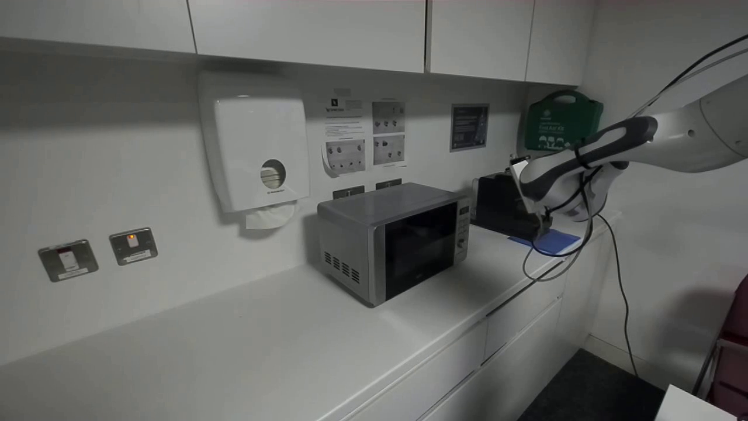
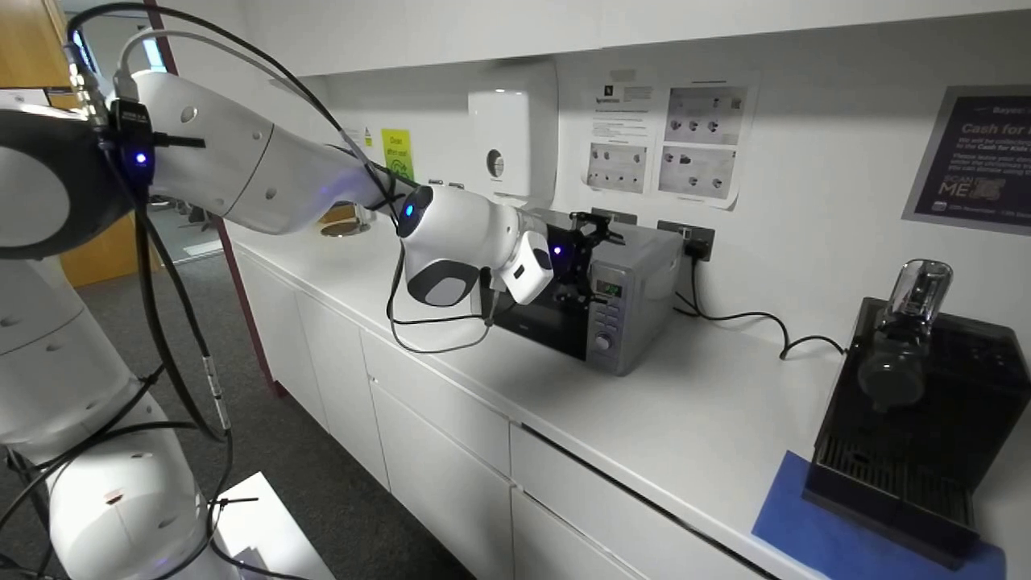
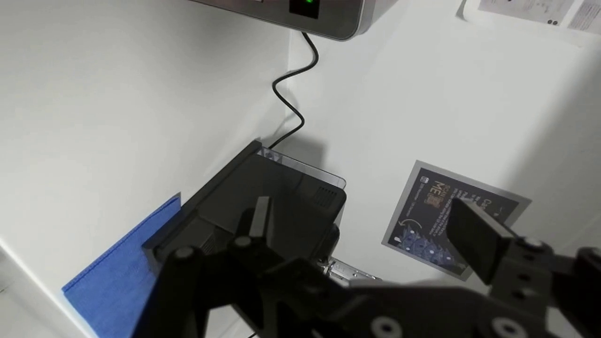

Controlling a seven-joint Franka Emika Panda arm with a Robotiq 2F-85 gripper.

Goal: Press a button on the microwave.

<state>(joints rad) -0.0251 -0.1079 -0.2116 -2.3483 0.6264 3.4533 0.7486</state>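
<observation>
The claw (image 3: 368, 220) was found with its fingers (image 3: 474, 237) apart and nothing between them. The microwave (image 1: 403, 242) stood on the counter (image 1: 263, 345), its long axis running roughly along it, door facing the near side. It lay left of the claw and apart from it; the control panel (image 2: 608, 316), at the right end of its front, was the closest part. The claw aimed past this, toward the black boxy machine (image 3: 303, 202). It was judged that the press called for a turn leftward, fingers together.
</observation>
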